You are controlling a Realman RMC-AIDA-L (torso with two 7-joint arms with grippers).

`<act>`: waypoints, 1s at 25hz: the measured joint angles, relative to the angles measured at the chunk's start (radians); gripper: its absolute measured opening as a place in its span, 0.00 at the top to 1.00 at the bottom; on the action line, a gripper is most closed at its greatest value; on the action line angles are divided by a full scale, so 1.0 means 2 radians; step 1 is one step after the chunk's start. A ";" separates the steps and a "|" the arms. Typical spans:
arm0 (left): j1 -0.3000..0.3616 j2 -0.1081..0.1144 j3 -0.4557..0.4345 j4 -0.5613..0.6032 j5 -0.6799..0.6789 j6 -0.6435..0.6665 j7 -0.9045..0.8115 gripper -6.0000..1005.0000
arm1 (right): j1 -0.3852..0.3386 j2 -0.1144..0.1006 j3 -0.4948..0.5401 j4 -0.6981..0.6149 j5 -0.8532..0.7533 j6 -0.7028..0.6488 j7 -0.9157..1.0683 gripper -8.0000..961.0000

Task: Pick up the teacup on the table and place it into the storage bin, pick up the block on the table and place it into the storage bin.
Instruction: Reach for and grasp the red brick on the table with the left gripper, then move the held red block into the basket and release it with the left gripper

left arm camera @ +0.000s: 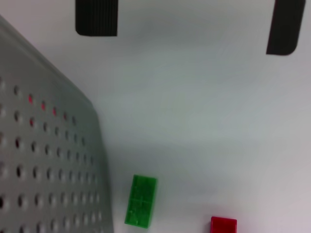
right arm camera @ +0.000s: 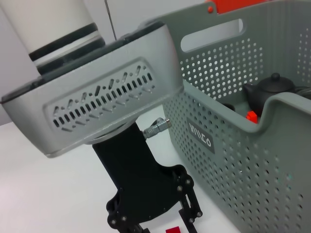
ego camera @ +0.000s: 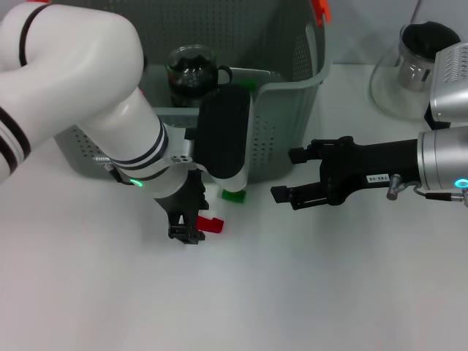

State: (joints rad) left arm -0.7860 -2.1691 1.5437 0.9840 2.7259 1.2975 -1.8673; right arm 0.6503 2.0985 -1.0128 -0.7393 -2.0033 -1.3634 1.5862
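The grey perforated storage bin (ego camera: 289, 110) stands at the back of the table, and its black label (right arm camera: 200, 137) shows in the right wrist view. A red block (ego camera: 211, 224) lies on the table right beside my left gripper (ego camera: 186, 228), which points down and is open. In the left wrist view its black fingers (left arm camera: 96, 17) stand wide apart over bare table, with the red block (left arm camera: 223, 226) and a green block (left arm camera: 141, 200) off to one side. The green block (ego camera: 234, 195) lies against the bin's front wall. My right gripper (ego camera: 289, 175) hovers open, right of the blocks. No teacup shows on the table.
A dark handled vessel (ego camera: 191, 69) stands inside the bin, and a black teapot (right arm camera: 268, 88) and a small red piece (right arm camera: 251, 116) show there too. A glass pot on a round clear base (ego camera: 417, 55) stands at the back right.
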 joint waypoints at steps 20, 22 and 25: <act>-0.002 0.000 -0.001 -0.009 0.018 -0.009 -0.012 0.81 | 0.000 0.000 0.001 0.000 0.000 0.004 0.000 0.05; -0.001 -0.001 -0.001 -0.006 0.021 -0.005 -0.016 0.81 | 0.000 0.000 0.001 0.000 0.000 0.004 0.000 0.05; 0.002 0.000 -0.010 0.016 0.018 0.024 -0.025 0.81 | -0.001 0.000 0.001 -0.001 0.000 0.004 0.000 0.05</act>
State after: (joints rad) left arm -0.7812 -2.1687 1.5233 1.0166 2.7621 1.3460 -1.9180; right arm 0.6484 2.0984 -1.0108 -0.7411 -2.0033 -1.3563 1.5861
